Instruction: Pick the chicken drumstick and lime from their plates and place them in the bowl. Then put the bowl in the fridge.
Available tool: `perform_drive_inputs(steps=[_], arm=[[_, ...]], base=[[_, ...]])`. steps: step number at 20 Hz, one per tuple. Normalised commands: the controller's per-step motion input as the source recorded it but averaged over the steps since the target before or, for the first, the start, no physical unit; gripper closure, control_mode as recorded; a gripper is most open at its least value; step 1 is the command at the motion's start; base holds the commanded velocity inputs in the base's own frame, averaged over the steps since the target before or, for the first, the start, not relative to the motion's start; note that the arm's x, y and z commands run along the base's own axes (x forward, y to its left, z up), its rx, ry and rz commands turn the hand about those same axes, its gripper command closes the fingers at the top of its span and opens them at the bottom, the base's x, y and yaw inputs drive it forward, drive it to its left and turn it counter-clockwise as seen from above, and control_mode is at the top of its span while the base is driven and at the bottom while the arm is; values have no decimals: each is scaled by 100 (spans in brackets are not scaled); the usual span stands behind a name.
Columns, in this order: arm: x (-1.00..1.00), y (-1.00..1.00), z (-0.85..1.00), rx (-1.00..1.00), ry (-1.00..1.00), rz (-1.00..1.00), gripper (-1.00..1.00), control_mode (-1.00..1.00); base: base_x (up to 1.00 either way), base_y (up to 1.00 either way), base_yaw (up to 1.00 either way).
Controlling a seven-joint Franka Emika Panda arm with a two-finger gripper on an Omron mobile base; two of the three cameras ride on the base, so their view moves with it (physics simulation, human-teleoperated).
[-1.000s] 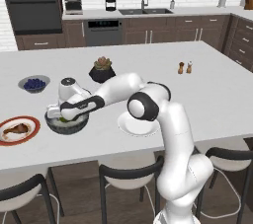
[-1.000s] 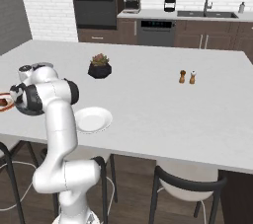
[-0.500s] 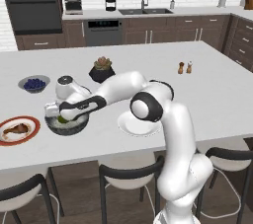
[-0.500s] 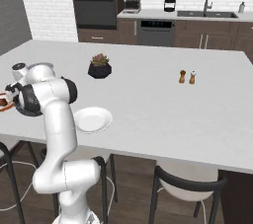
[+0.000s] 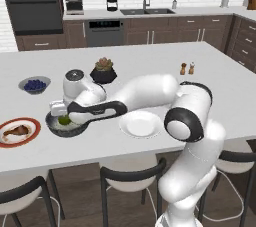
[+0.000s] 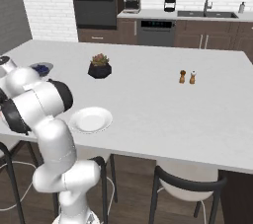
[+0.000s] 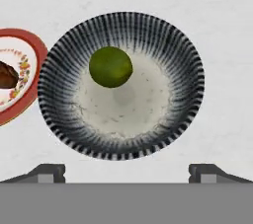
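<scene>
The gripper point(image 7: 126, 171) hangs spread wide and empty over the bowl point(image 7: 168, 65), where the lime point(image 7: 110, 66) lies. The drumstick point(image 7: 7, 75), cut off by the frame edge, sits on the red-rimmed plate point(image 7: 29, 45).

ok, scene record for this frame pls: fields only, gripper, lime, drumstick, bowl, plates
gripper: open, above the bowl, holding nothing
lime: inside the bowl, off-centre near the wall
bowl: on the counter, beside the red-rimmed plate
chicken drumstick: on the red-rimmed plate, not yet moved
red-rimmed plate: at the counter's near edge
white plate: bare, under the arm
</scene>
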Motion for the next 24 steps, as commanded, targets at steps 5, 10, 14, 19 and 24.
perform_drive_inputs(steps=[5, 10, 14, 19, 24], arm=[[-95, -100, 70, 5, 0, 1, -100, -100], [-81, -100, 59, 0, 0, 2, -100, -100], [-83, -100, 59, 0, -1, 8, -100, -100], [-79, -100, 60, 0, 0, 4, -100, -100], [-72, -88, 23, 0, 0, -2, -100, -100]], base=[[0, 0, 0], [0, 0, 0], [0, 0, 0], [0, 0, 0], [0, 0, 0]])
